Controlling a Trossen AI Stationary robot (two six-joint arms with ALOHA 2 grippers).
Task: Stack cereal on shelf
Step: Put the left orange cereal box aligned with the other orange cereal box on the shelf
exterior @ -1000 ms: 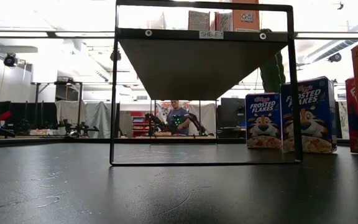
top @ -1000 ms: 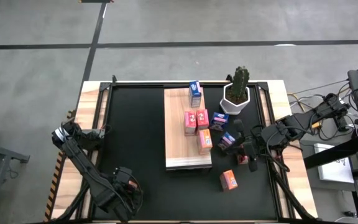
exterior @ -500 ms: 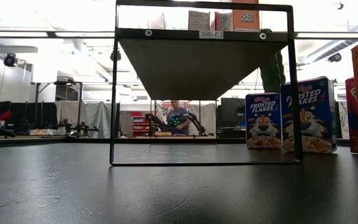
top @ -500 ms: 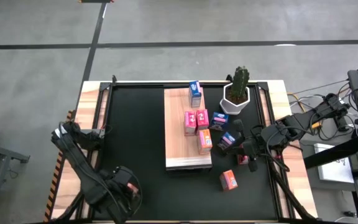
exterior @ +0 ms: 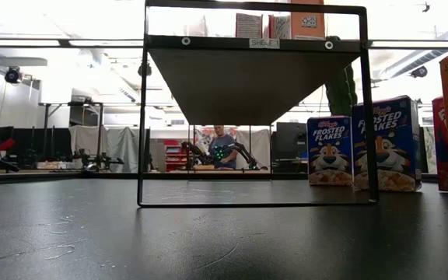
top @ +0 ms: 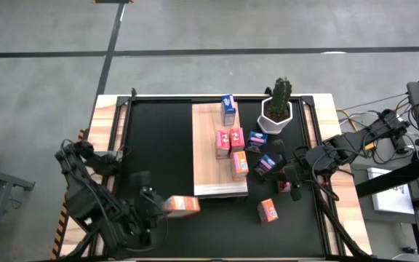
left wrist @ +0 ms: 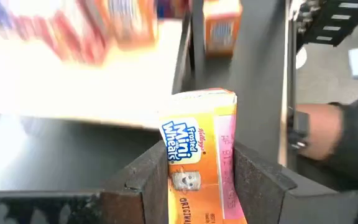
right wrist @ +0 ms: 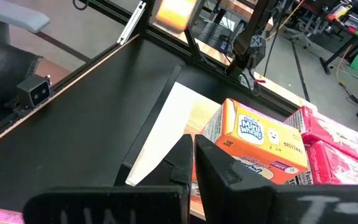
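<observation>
— How far along are we?
— Several cereal boxes (top: 233, 140) stand on the shelf (top: 206, 153); our left claw (left wrist: 197, 180) grips an orange box (left wrist: 201, 152) near its front edge; others remain on the worktop (top: 158, 145).
— And our right claw (right wrist: 193, 155)?
— Closed, empty, waiting beside the shelf.

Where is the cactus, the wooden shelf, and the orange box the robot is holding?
cactus (top: 281, 92): high view, on its green stem.
shelf (top: 205, 149): high view, on bare wood.
orange box (left wrist: 201, 165): left wrist view, on its printed front.

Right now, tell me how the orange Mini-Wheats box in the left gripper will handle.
The Mini-Wheats box, clamped by the left gripper, looks like thin cardboard: probably light, and likely to dent if squeezed hard. Tall and narrow, it may tip when set upright on the shelf.
</observation>
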